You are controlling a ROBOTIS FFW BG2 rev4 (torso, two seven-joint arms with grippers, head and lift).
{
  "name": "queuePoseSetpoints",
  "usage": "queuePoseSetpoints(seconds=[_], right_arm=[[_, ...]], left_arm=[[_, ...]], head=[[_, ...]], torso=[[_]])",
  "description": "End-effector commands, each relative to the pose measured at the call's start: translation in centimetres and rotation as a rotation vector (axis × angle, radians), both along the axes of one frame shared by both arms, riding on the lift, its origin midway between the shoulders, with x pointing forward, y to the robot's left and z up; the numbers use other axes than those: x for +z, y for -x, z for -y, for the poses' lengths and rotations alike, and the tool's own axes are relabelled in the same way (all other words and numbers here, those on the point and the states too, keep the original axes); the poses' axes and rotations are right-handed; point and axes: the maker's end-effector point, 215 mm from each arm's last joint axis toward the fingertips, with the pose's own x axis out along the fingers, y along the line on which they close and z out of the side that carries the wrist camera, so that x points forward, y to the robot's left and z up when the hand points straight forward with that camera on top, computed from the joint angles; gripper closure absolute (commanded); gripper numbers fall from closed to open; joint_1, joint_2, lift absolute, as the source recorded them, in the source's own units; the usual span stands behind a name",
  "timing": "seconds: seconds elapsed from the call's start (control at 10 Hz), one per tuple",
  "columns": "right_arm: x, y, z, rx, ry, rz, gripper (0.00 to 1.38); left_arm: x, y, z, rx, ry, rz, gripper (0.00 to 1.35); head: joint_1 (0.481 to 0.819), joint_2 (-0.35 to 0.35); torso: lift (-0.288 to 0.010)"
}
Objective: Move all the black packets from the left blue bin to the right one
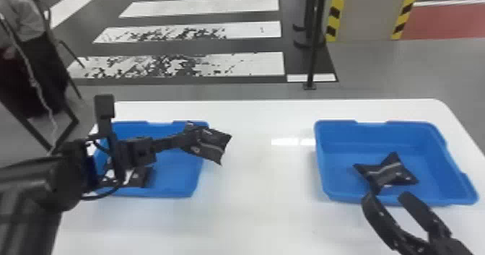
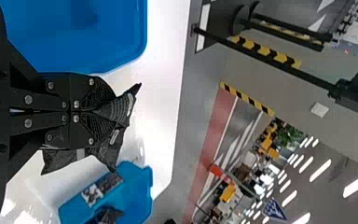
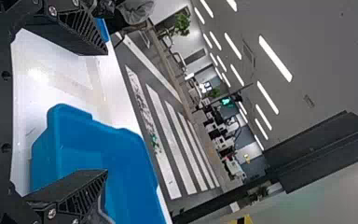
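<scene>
In the head view my left gripper (image 1: pixel 186 141) is shut on a black packet (image 1: pixel 213 146), held at the left blue bin's (image 1: pixel 196 174) right rim. In the left wrist view that packet (image 2: pixel 116 112) spreads out from the left gripper (image 2: pixel 103 110), whose fingers are together. Another black packet (image 1: pixel 388 173) lies inside the right blue bin (image 1: pixel 425 135). At that bin's front rim my right gripper (image 1: pixel 386 199) stands open; the right wrist view shows the right gripper (image 3: pixel 105 112) with a wide gap. Dark shapes in the left bin are partly behind the left arm; whether they are packets I cannot tell.
Both bins stand on a white table (image 1: pixel 260 185), apart from each other, with bare tabletop between them. A thin black post (image 1: pixel 313 55) rises beyond the table's back edge. A seated person is at the far left behind the arm.
</scene>
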Motion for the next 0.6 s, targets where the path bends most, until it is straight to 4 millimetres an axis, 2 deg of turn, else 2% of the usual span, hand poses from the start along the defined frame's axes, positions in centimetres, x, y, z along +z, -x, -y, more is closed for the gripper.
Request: queuePoseSetpoints(seconds=[0.0, 0.2, 0.4, 0.5], right_arm=[[0.8, -0.8, -0.7, 0.023, -0.022, 0.014, 0.13], [1.0, -1.1, -2.5, 0.089, -0.064, 0.001, 0.12], [1.3, -1.0, -6.3, 0.183, -0.159, -0.033, 0.12], [1.8, -1.2, -7.6, 0.213, -0.193, -0.035, 0.12]], left_arm=[[2.7, 1.8, 3.2, -0.056, 0.028, 0.058, 1.22], [4.7, 3.1, 7.6, -0.130, 0.109, 0.090, 1.22], [5.5, 4.5, 12.0, -0.220, 0.164, 0.092, 1.22], [6.0, 5.1, 14.1, -0.266, 0.189, 0.093, 1.22]], head=[[0.695, 0.077], [0.695, 0.045], [0.695, 0.013], [0.695, 0.007]], torso=[[-0.138], [-0.138], [-0.138], [-0.138]])
